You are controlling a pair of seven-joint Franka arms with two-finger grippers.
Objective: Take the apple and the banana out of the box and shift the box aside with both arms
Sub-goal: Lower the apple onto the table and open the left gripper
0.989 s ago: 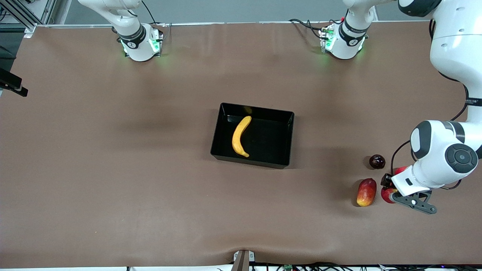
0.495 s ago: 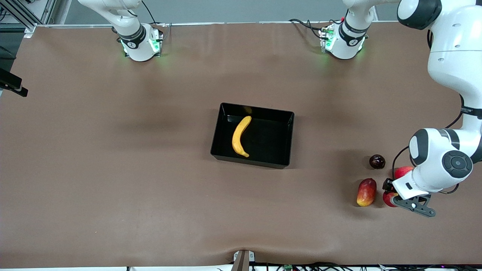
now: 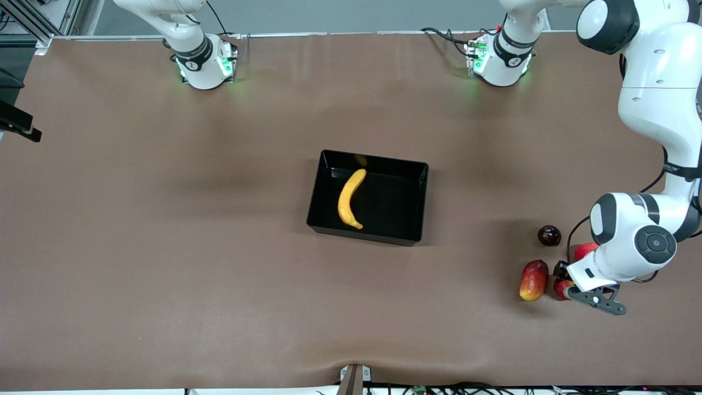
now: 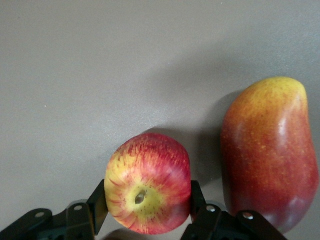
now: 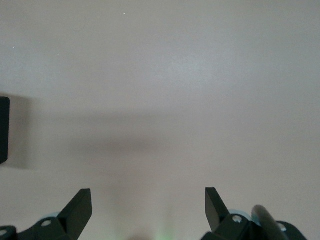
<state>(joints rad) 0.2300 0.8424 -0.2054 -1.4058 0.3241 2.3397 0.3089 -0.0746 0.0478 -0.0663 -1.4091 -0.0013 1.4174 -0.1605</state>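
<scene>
The yellow banana lies inside the black box at the table's middle. The red apple with yellow patches is near the left arm's end of the table, beside the mango. My left gripper is shut on the apple. In the left wrist view the apple sits between both fingers of my left gripper, stem dimple toward the camera, with the mango close beside it. My right gripper is open and empty over bare table. It is at the left edge of the front view.
A plain red round fruit lies partly under the left arm's wrist. A dark round fruit lies farther from the front camera than the mango. A dark edge shows at the rim of the right wrist view.
The left arm's wrist has shifted slightly toward the mango and the front camera, and the apple moved with it. The banana, box and mango have not moved.
</scene>
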